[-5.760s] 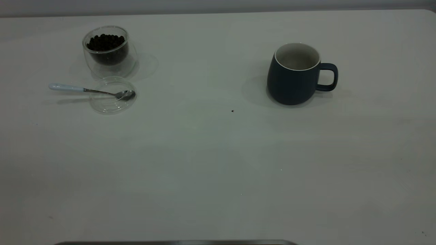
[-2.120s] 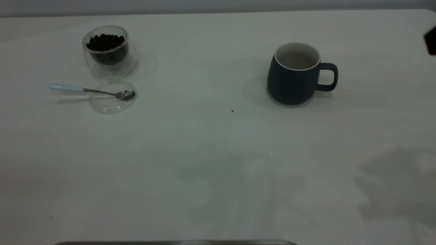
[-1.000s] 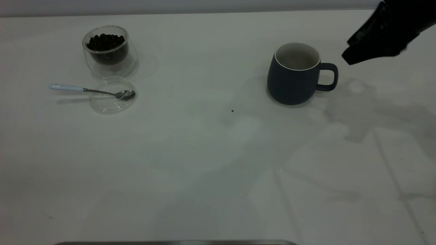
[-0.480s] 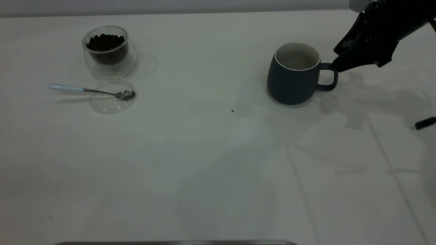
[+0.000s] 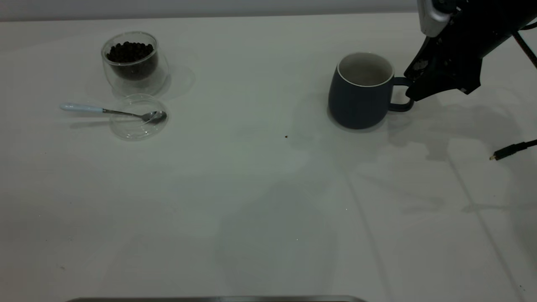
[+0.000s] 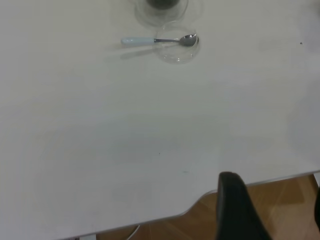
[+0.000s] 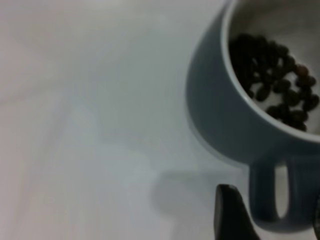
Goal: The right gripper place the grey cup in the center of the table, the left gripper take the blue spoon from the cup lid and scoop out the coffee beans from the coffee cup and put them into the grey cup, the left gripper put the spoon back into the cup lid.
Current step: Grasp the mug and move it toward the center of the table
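One right pincer (image 5: pixel 413 93), fingers apart, has just reached the grey cup's (image 5: pixel 359 97) handle at the desk's (image 5: pixel 251 188) right side, so grasping comes next; left pincer idles.

Right pincer (image 5: pixel 413 90) reaches low from the right (fingers parted); left pincer (image 6: pixel 270 210) idles.
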Available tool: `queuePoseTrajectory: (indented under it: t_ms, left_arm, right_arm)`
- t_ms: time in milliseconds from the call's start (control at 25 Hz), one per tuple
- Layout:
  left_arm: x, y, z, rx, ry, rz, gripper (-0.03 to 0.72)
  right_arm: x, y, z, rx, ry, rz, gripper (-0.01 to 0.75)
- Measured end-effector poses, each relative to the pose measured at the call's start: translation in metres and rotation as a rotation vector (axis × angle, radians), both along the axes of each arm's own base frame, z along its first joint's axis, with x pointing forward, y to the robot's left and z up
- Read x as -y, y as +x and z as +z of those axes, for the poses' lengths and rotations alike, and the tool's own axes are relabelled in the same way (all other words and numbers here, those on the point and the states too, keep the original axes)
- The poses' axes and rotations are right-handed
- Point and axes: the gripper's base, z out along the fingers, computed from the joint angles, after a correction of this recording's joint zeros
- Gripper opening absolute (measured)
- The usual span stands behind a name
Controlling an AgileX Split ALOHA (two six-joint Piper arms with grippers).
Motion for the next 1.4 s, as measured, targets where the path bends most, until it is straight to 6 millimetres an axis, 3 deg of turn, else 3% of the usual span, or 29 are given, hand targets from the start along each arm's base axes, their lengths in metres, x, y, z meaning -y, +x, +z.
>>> queuePoseTrajectory:
  t_ms: [600, 880, 1400]
  left_arm:
    - [0.0, 0.0, 0.0, 0.0, 0.0, 0.0, 0.445]
    - [0.0, 0.0, 0.0, 0.0, 0.001, -0.001, 0.445]
    - [0.0, 0.0, 0.0, 0.0, 0.001, -0.001, 0.445]
  right_arm:
    - [-0.007, 0.006, -0.009, 0.049, -0.028, -0.081, 0.364]
    - [-0.033, 0.013, -0.024, 0.047, -0.02, -0.027, 0.364]
    - [-0.103, 0.02, -0.021, 0.095, 0.05, 0.054, 0.364]
